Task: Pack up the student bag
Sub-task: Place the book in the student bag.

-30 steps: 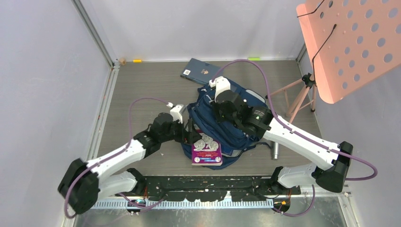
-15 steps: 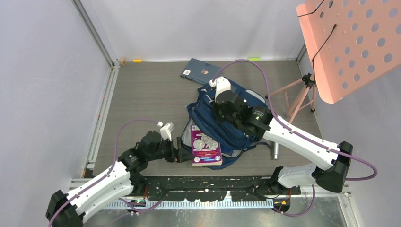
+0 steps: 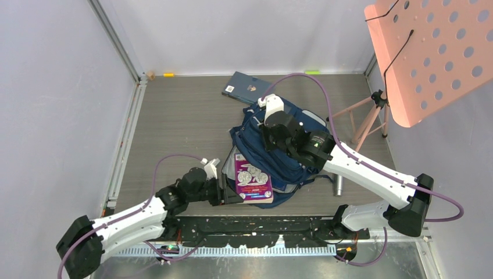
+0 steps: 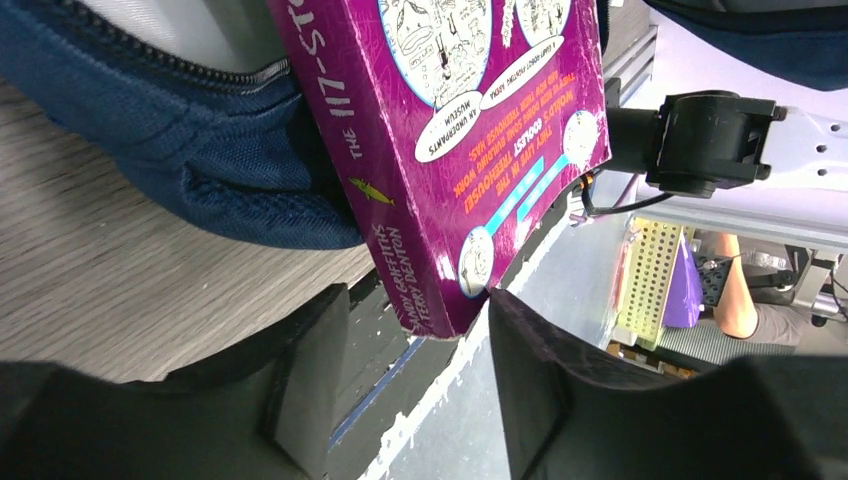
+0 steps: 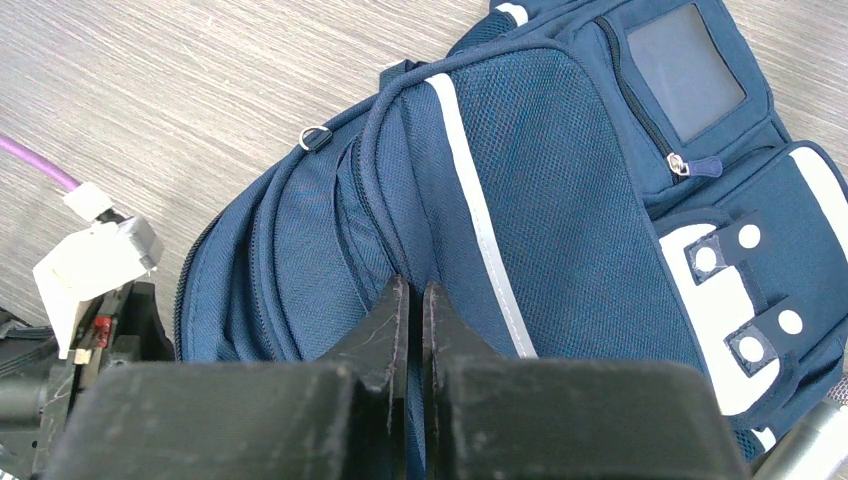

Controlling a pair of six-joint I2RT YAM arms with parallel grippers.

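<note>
Navy mesh student bag, glossy rect. purple book

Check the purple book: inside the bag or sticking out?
Sticking out. Most of the purple book lies outside the student bag, its near corner between the jaws of the left gripper.

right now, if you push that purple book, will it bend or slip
Likely stiff: the purple book looks thick, with a squared spine. Its glossy cover may slide on the student bag fabric. Pushed at the corner by the left claw, it could pivot.
</note>
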